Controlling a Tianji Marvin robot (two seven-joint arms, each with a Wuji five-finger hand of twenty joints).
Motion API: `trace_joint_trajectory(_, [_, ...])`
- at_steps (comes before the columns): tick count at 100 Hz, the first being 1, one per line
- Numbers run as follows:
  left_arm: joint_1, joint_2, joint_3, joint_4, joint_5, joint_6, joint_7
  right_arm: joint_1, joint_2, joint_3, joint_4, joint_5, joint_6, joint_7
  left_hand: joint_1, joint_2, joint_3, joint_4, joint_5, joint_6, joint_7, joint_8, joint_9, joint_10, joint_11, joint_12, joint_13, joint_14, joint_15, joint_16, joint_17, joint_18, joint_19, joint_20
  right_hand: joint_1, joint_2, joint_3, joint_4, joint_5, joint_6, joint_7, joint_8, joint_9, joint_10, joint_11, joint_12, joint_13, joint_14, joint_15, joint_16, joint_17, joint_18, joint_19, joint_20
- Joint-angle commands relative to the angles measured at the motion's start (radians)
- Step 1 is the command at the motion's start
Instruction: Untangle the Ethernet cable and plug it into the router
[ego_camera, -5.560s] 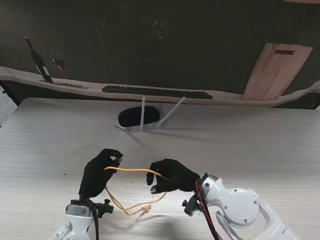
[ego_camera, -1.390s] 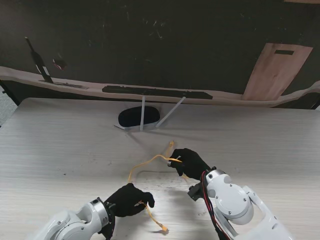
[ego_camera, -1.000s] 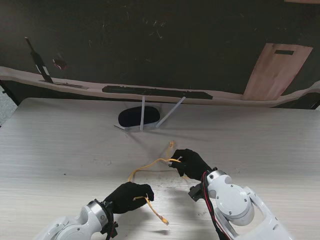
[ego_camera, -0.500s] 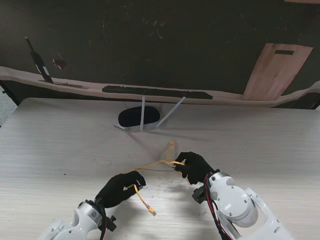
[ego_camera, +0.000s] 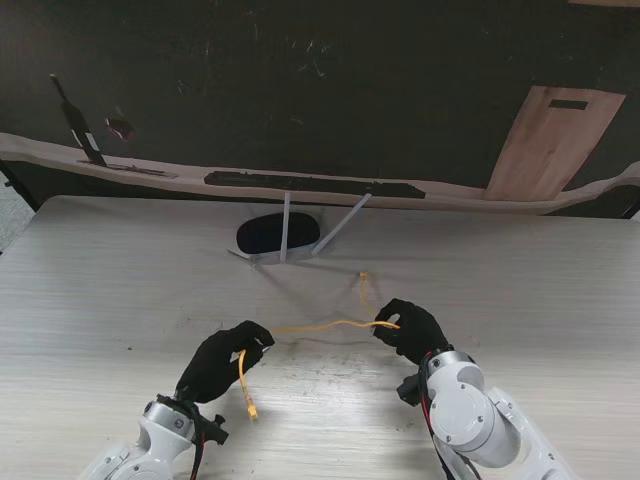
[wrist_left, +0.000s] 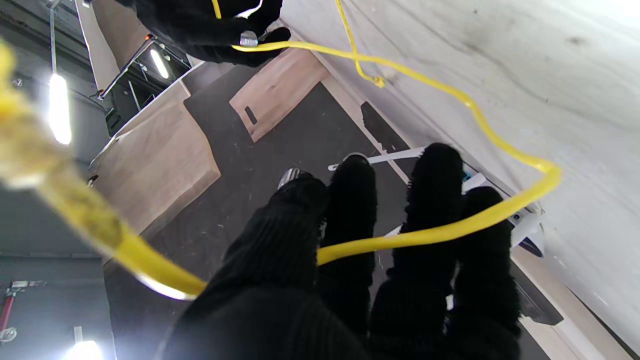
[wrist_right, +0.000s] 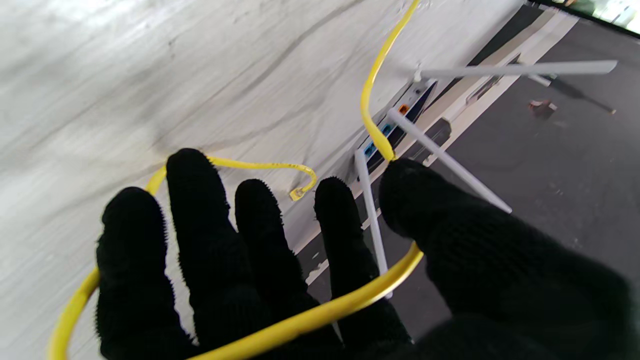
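A yellow Ethernet cable (ego_camera: 320, 326) stretches in a shallow arc between my two black-gloved hands. My left hand (ego_camera: 222, 362) is part open around it; a short tail hangs nearer to me and ends in a plug (ego_camera: 251, 410). My right hand (ego_camera: 410, 330) is part open around the other part, and a short end (ego_camera: 363, 280) sticks out toward the router. The router (ego_camera: 277, 234), a black oval with white antennas, stands farther from me near the table's back edge. The cable (wrist_left: 440, 230) crosses the fingers in the left wrist view. In the right wrist view the cable (wrist_right: 300, 315) runs under the thumb, with the router's ports (wrist_right: 395, 125) ahead.
The pale wooden table (ego_camera: 520, 280) stretches to both sides. Beyond its far edge lie a long dark strip (ego_camera: 315, 185), a wooden board (ego_camera: 555, 140) at the back right and a black tool (ego_camera: 78, 125) at the back left.
My hands have moved apart, the left one down and the right one to the right. The cable between them has drawn out straighter, and its loose tail now hangs from the left hand.
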Motion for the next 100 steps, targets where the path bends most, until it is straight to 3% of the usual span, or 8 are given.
trace_joint_trajectory(1, [-0.001,-0.005,-0.004,0.000,-0.009,-0.009,-0.012,-0.024,-0.009,0.013,0.005,-0.003,-0.003,0.005,0.071,0.050,-0.030,-0.013,-0.027,0.008,-0.011,-0.001,-0.004,-0.019,0.040,0.000,0.022,0.032,0.030,0.016,-0.004,0.028,0.039,0.023,-0.011,-0.024,0.024,0.019,-0.007,-0.007,-0.012,0.019,-0.040,-0.001,-0.014,-0.012,-0.036,0.004,-0.019,-0.016,-0.033,-0.007,-0.024,-0.012])
trace_joint_trajectory(22, [-0.017,-0.015,-0.004,0.014,-0.017,-0.028,0.024,-0.066,-0.009,0.062,0.000,-0.037,-0.056,-0.026,0.063,0.051,-0.061,-0.012,-0.024,0.006,-0.017,-0.001,0.015,-0.023,0.060,-0.004,0.035,0.036,0.047,0.025,0.000,0.035,0.055,0.032,-0.057,-0.126,0.040,0.010,-0.106,-0.038,-0.016,0.019,-0.167,-0.045,-0.038,-0.020,-0.178,-0.049,-0.137,-0.032,-0.124,-0.073,-0.092,-0.013])
trace_joint_trajectory(45, [-0.028,-0.014,-0.010,0.012,-0.011,-0.028,0.020,-0.106,-0.008,0.106,0.001,-0.101,-0.196,-0.083,0.054,0.056,-0.085,-0.006,-0.011,0.009,-0.052,-0.016,0.000,-0.014,0.035,-0.031,0.010,0.052,0.027,0.019,-0.033,0.035,0.048,0.035,-0.107,-0.277,0.063,-0.014,-0.118,-0.058,-0.030,0.006,-0.194,-0.080,-0.083,-0.040,-0.259,-0.079,-0.320,-0.101,-0.186,-0.098,-0.278,-0.039])
trace_joint_trajectory(63, [-0.029,-0.007,-0.019,-0.003,-0.031,-0.037,-0.023,-0.129,0.007,0.145,-0.019,-0.091,-0.288,-0.014,0.048,0.045,-0.090,-0.002,0.013,0.003,-0.067,-0.022,0.001,-0.010,0.021,-0.047,0.007,0.055,0.018,0.016,-0.038,0.036,0.047,0.037,-0.140,-0.286,0.032,-0.023,-0.187,-0.093,-0.060,-0.010,-0.274,-0.111,-0.138,-0.060,-0.368,-0.142,-0.425,-0.134,-0.274,-0.165,-0.473,-0.030])
trace_joint_trajectory(68, [-0.031,-0.006,-0.019,-0.007,-0.032,-0.038,-0.031,-0.133,0.012,0.152,-0.024,-0.076,-0.316,0.010,0.048,0.045,-0.089,-0.001,0.016,0.001,-0.068,-0.021,0.001,-0.010,0.020,-0.048,0.006,0.055,0.016,0.015,-0.038,0.036,0.047,0.037,-0.147,-0.284,0.022,-0.023,-0.205,-0.100,-0.062,-0.017,-0.291,-0.119,-0.146,-0.066,-0.387,-0.158,-0.447,-0.128,-0.283,-0.181,-0.575,0.049])
trace_joint_trajectory(75, [-0.036,-0.004,-0.016,-0.013,-0.045,-0.041,-0.046,-0.134,0.017,0.155,-0.027,-0.069,-0.362,0.027,0.046,0.046,-0.088,-0.001,0.017,0.000,-0.069,-0.021,-0.001,-0.009,0.015,-0.052,0.002,0.056,0.012,0.014,-0.042,0.034,0.043,0.036,-0.159,-0.287,0.019,-0.026,-0.219,-0.110,-0.064,-0.019,-0.300,-0.124,-0.155,-0.070,-0.400,-0.174,-0.463,-0.131,-0.279,-0.188,-0.655,0.070])
trace_joint_trajectory(79, [-0.039,-0.004,-0.013,-0.016,-0.050,-0.042,-0.051,-0.133,0.018,0.154,-0.028,-0.067,-0.386,0.030,0.047,0.047,-0.087,-0.001,0.019,0.000,-0.069,-0.020,0.000,-0.008,0.012,-0.054,0.002,0.057,0.011,0.013,-0.043,0.035,0.042,0.035,-0.163,-0.292,0.024,-0.029,-0.219,-0.111,-0.063,-0.021,-0.299,-0.125,-0.154,-0.070,-0.398,-0.175,-0.465,-0.127,-0.258,-0.187,-0.744,0.174])
trace_joint_trajectory(100, [-0.055,0.003,0.002,-0.037,-0.048,-0.037,-0.082,-0.107,0.023,0.120,-0.040,-0.006,-0.515,0.055,0.044,0.043,-0.085,-0.001,0.024,-0.006,-0.065,-0.015,0.005,-0.008,0.008,-0.059,0.009,0.055,0.012,0.014,-0.033,0.044,0.048,0.039,-0.133,-0.302,0.058,-0.022,-0.202,-0.099,-0.055,-0.018,-0.255,-0.117,-0.141,-0.065,-0.356,-0.190,-0.440,-0.120,-0.223,-0.201,-0.762,0.192])
